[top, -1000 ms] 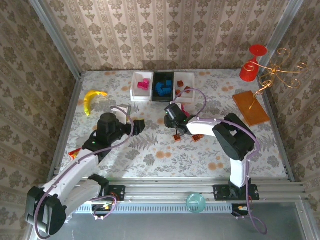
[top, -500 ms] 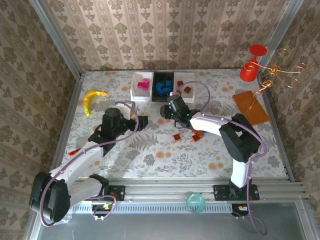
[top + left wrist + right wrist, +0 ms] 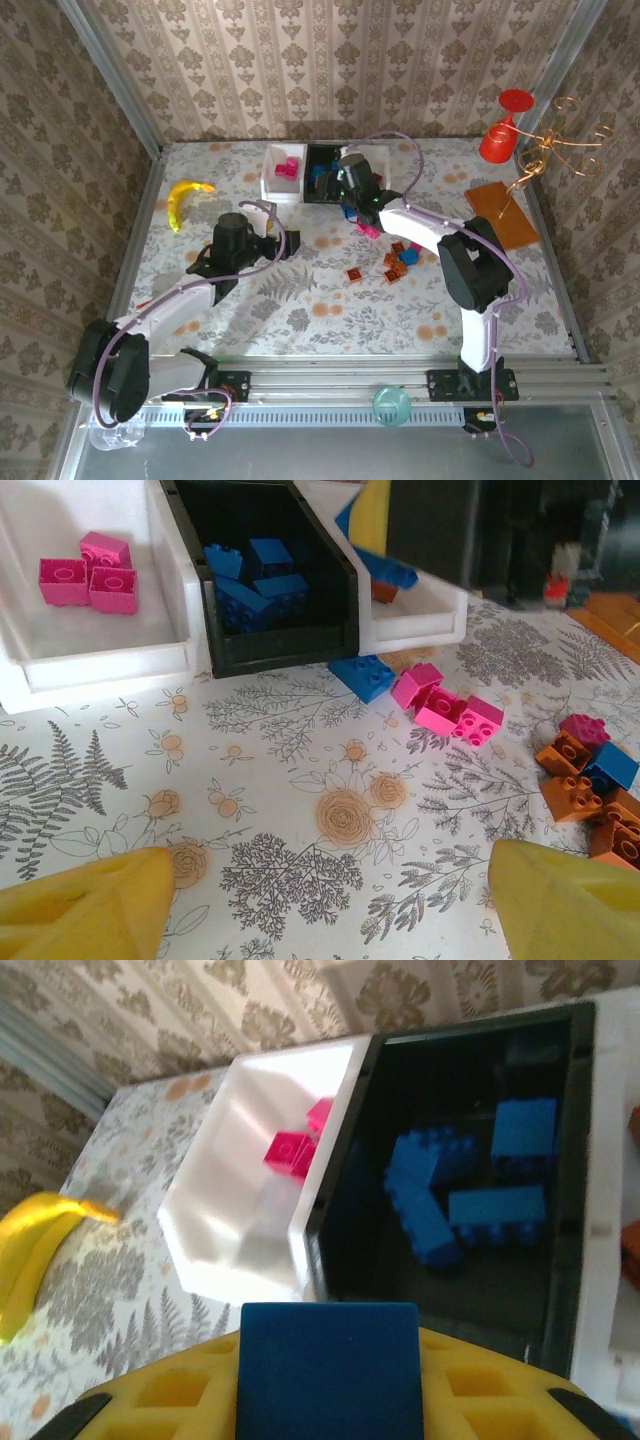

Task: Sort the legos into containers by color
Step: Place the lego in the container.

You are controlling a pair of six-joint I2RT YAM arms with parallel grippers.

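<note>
Legos (image 3: 445, 708): loose pieces lie on the flowered table (image 3: 300, 310) just right of centre in the top view. There are pink ones, a loose blue one (image 3: 362, 676), and orange-brown ones (image 3: 575, 785) further right.
Containers: three trays stand in a row at top centre. The left white tray (image 3: 100, 665) holds pink bricks, the black tray (image 3: 280, 650) holds blue bricks, and the right white tray (image 3: 420, 620) shows an orange-brown brick.
Right arm: rises from its base at lower right, elbow folded, forearm reaching up-left to the trays.
Right gripper (image 3: 348, 183): above the black tray, pinching a blue brick (image 3: 328, 1370) snug between its yellow pads (image 3: 150, 1400).
Left arm: runs from lower left up toward centre, wrist aimed at the trays.
Left gripper (image 3: 284, 244): well above the table, left of the loose pieces, yellow fingers (image 3: 90, 910) spread wide with nothing between them.
Bystanders: banana (image 3: 185, 200) at left, orange-brown plate (image 3: 503, 215) at right.
</note>
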